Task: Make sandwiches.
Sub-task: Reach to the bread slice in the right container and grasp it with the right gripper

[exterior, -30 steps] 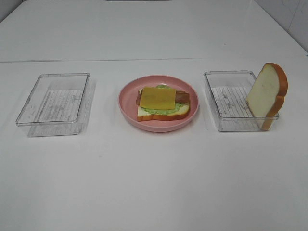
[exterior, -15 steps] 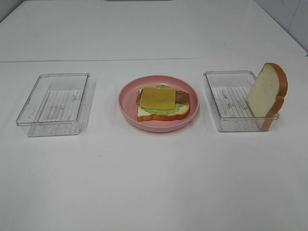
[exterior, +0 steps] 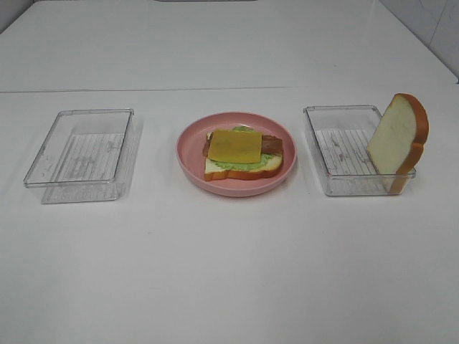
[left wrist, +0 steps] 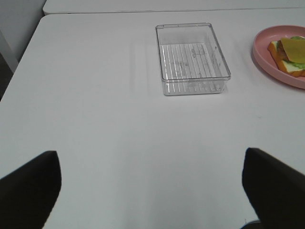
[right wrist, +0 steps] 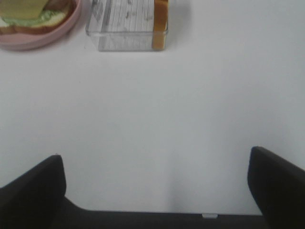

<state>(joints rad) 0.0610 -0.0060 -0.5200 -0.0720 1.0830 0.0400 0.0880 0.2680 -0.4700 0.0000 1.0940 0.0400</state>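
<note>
Two grippers hung nearest the cameras, neither reaching into the high view. The left gripper [left wrist: 150, 191] stood with its dark fingers [left wrist: 28, 186] spread wide over bare white table [exterior: 229, 272], holding nothing. The right gripper [right wrist: 155, 186] was equally wide apart, its fingers [right wrist: 276, 181] also empty above the tabletop.

Farther back, three items sat in a row. On the left was a clear plastic tray [exterior: 79, 154] with a ribbed floor and nothing inside. In the middle, a pink round plate [exterior: 236, 153] carried the half-built sandwich: a bottom bread slice [exterior: 240, 170], then a green lettuce leaf [exterior: 247, 163], brown bacon strips [exterior: 271, 144] poking out at the side, and a yellow cheese slice [exterior: 235, 145] on top. On the right, a second clear tray [exterior: 344, 150] held the other bread slice [exterior: 399, 136], standing on edge and leaning against the tray's far right wall.
</note>
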